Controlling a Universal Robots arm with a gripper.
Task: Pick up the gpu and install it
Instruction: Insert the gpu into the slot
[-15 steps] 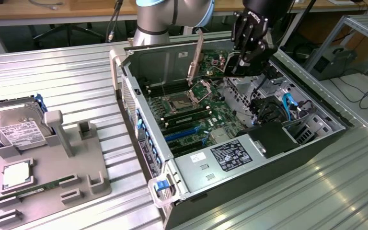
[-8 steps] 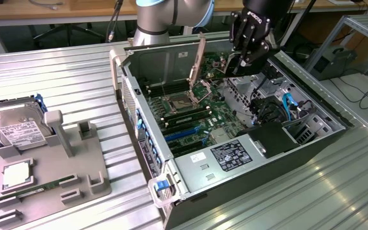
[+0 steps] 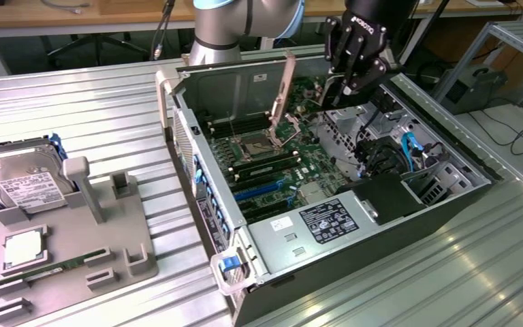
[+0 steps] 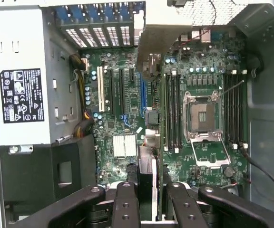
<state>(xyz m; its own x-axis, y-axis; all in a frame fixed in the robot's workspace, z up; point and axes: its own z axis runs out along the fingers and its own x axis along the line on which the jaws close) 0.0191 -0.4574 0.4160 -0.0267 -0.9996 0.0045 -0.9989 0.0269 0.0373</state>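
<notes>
Gpu (image 4: 147, 176), a flat green circuit card seen edge-on with a dark cooler on one face, appears pinched in the black two-fingered gripper (image 3: 346, 85), whose fingers press on both its faces. It hangs above the green motherboard (image 4: 127, 118) inside the open grey computer case (image 3: 216, 92). The card looks light and stiff yet fragile. Bare board edges or the bracket end would suit a hold better than the fan. Room is tight: the card's own tall tan upright bracket hangs near the gripper, the silver power supply box (image 3: 284, 235) lies beside the long expansion slots (image 4: 113, 90), and the case walls close in all round.
</notes>
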